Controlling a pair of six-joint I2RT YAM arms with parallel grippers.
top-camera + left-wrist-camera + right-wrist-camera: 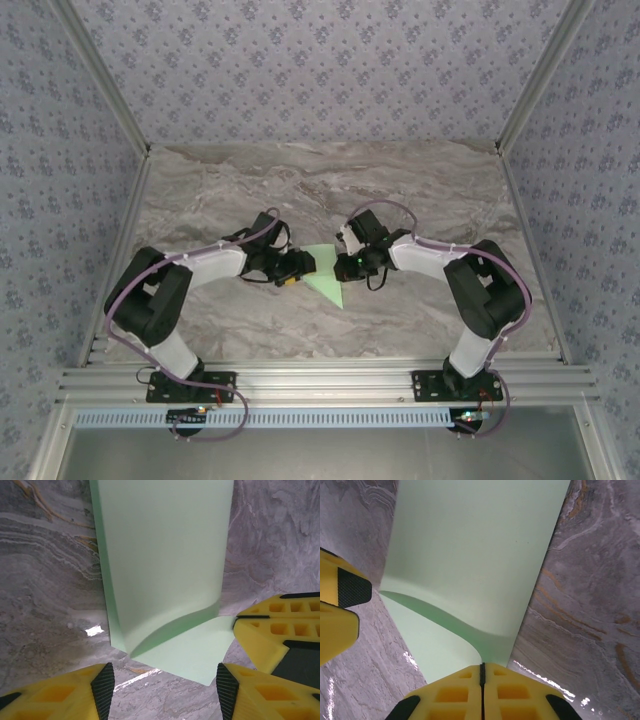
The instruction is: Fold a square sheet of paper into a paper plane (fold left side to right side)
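The right claw (481,672) is clenched, pinching an edge of the green paper (323,268), and the upper layer curls there. The left claw (164,682) is released, its fingers spread apart just before the paper. The paper lies mid-table (420,190), between both arms.

Paper plane (165,555) cut off at top; tip perhaps hidden.

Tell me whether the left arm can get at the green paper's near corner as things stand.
Probably yes: the left gripper stands with jaws open, the paper's corner just ahead between them, nothing in between. The right gripper, shut at the paper's edge, sits off to one side.
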